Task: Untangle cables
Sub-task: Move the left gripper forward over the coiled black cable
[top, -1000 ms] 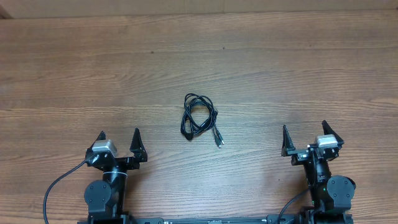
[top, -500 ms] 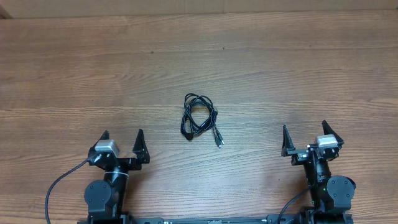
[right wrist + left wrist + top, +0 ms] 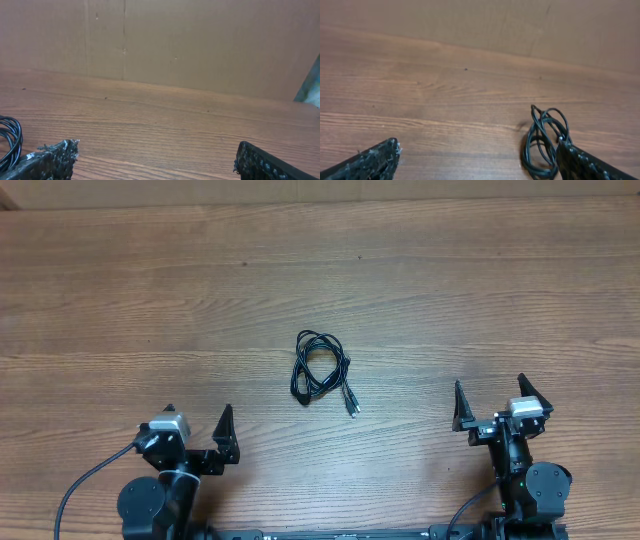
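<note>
A wooden table [image 3: 150, 280] fills the scene, its brown grain running left to right in long plank-like bands, with a few small dark specks on the far half. Along the far edge stands a plain tan wall [image 3: 200, 45] that looks like board, matte and unmarked apart from faint spots. Two vertical seams [image 3: 124, 40] cross it on the left in the right wrist view. At the far right edge a blurred teal strip [image 3: 312, 82] shows. The light is soft and even, with no hard shadows on the wood.

Cables [image 3: 20, 136] cut off at L edge, R wrist view.
</note>
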You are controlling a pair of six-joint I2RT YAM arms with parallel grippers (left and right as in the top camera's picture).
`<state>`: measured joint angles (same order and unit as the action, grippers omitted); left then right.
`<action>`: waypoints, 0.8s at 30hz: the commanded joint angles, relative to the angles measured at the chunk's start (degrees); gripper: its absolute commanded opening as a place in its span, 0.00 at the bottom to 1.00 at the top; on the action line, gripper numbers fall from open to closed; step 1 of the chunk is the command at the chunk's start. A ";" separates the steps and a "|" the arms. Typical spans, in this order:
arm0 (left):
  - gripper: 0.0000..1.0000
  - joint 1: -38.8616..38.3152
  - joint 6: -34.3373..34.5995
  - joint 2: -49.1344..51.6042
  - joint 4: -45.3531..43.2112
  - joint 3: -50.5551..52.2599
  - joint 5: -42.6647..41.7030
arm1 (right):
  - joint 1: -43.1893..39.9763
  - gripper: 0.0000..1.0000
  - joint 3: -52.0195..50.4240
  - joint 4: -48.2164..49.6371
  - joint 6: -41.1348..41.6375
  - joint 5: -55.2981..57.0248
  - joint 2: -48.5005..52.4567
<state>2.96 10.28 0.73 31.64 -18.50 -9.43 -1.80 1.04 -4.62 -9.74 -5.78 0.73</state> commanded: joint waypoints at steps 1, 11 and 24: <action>1.00 -0.33 -1.55 0.26 3.19 -3.89 -0.28 | -0.15 1.00 -0.59 0.26 -0.20 -0.28 -0.57; 1.00 -0.37 -1.55 21.64 11.78 -18.97 -2.29 | -0.15 1.00 -0.59 0.26 -0.17 -0.28 -0.57; 1.00 -2.03 -4.15 61.05 23.78 -37.68 -3.34 | -0.15 1.00 -0.59 0.26 -0.20 -0.28 -0.57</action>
<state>2.83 7.51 55.88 54.94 -54.52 -11.81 -1.80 1.06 -4.56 -9.74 -5.80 0.62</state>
